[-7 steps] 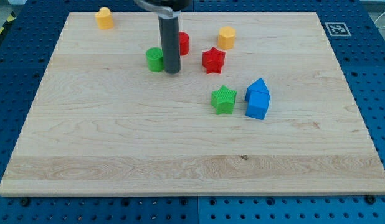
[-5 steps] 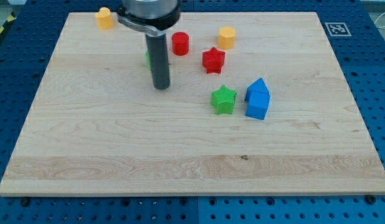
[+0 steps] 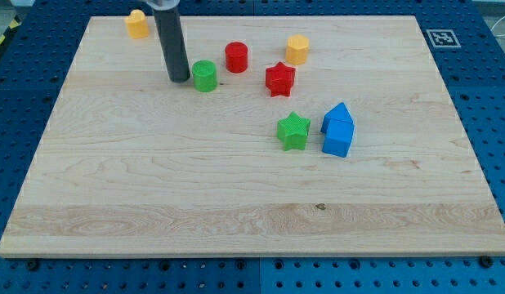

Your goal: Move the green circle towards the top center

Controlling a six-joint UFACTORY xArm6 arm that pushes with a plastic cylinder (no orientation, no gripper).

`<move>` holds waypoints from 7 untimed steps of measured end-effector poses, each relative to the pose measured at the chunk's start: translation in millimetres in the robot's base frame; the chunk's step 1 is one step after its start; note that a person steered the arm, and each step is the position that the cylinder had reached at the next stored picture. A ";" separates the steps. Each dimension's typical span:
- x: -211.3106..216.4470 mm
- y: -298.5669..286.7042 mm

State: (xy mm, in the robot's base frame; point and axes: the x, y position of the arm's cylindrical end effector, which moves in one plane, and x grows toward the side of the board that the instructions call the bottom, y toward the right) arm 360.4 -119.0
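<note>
The green circle (image 3: 205, 76) stands on the wooden board (image 3: 154, 180) in the upper middle-left. My tip (image 3: 179, 80) rests on the board just left of it, a small gap apart. A red circle (image 3: 236, 57) sits up and to the right of the green circle. No gripper is present; the rod comes down from the view's top.
A red star (image 3: 279, 79) and an orange hexagon block (image 3: 297, 50) lie right of the red circle. A green star (image 3: 293, 131) and two blue blocks (image 3: 338, 131) sit mid-right. An orange block (image 3: 137, 24) stands at the top left.
My tip moved from right of the green circle, down around its lower side, to its left. The green circle has barely shifted.
</note>
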 end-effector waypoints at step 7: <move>-67.7 29.2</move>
State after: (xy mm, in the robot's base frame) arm 292.6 -89.9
